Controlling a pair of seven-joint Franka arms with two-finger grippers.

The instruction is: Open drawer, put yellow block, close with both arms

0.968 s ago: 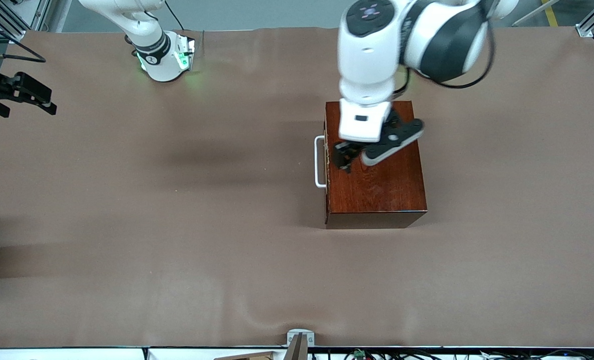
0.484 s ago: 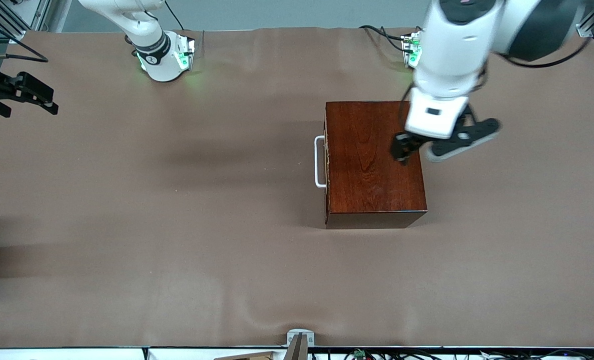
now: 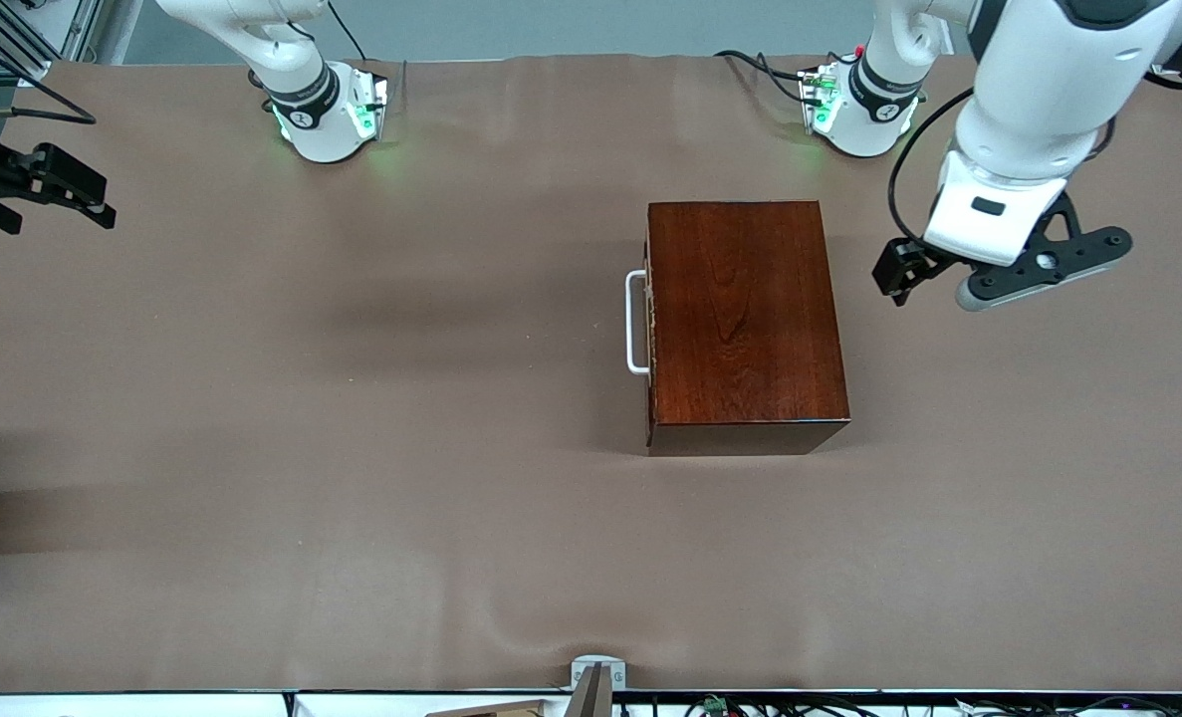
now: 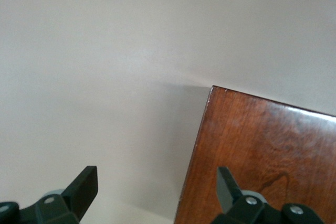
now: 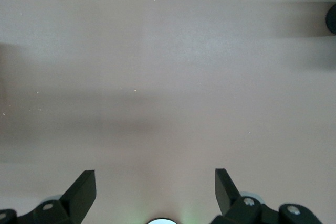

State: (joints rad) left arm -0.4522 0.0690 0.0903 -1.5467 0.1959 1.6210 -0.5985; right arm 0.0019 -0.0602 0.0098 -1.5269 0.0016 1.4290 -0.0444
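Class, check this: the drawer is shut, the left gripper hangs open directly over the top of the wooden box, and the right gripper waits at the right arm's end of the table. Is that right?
One detail is wrong. In the front view the left gripper hangs open over bare table beside the wooden box, toward the left arm's end, not over its top. The drawer is shut, and the right gripper waits at the right arm's end.

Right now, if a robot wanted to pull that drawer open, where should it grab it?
Probably the white handle on the drawer. It is a U-shaped bar standing off the box front, toward the right arm's end of the table, leaving a gap for a finger. Come from above with jaws straddling the bar, then pull away from the box.
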